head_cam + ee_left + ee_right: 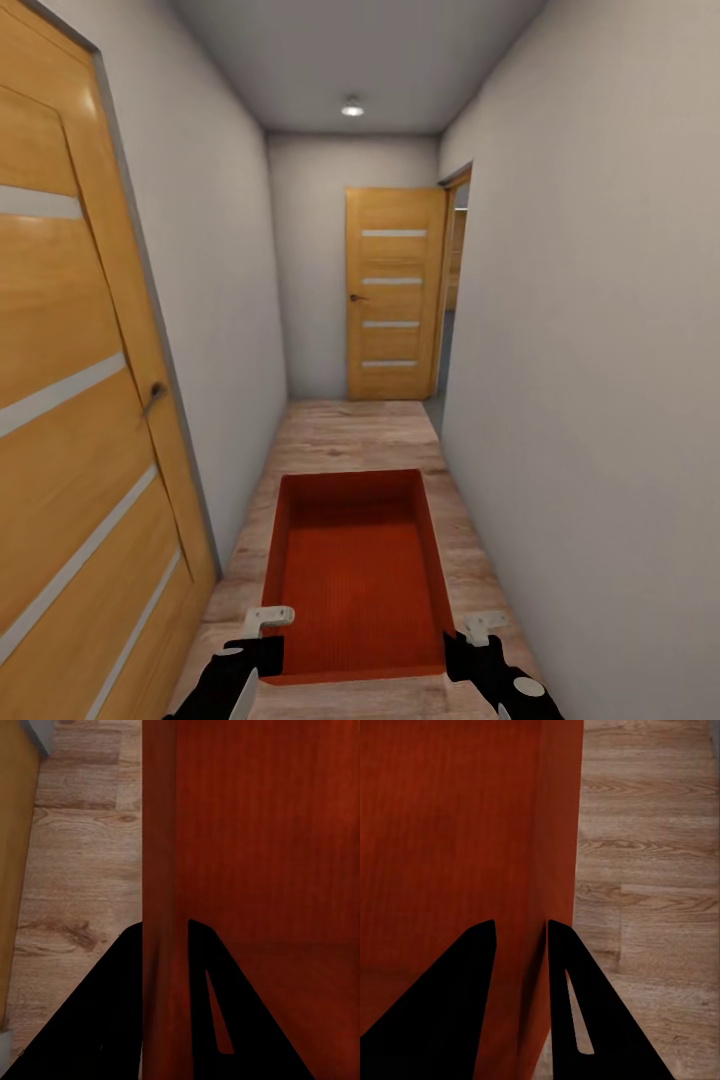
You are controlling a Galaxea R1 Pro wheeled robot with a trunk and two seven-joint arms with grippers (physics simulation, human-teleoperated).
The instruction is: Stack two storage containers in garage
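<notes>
One orange-red open-top storage container [355, 580] hangs low in front of me over a light wood plank floor [350, 435]. My left gripper [262, 640] is shut on its left wall near the near corner. My right gripper [470, 645] is shut on the right wall opposite. In the left wrist view the black fingers [120, 1005] straddle the thin wall of the container [255, 832], with the gripper [165, 926] clamped on it. The right wrist view shows the same grip [521, 924] on the container [450, 825]. The inside of the bin is empty. The garage is out of view.
I am in a narrow corridor between white walls [600, 400]. A wooden door [70, 400] stands close on the left. At the far end another wooden door [393, 295] stands beside an open doorway [455, 290] on the right.
</notes>
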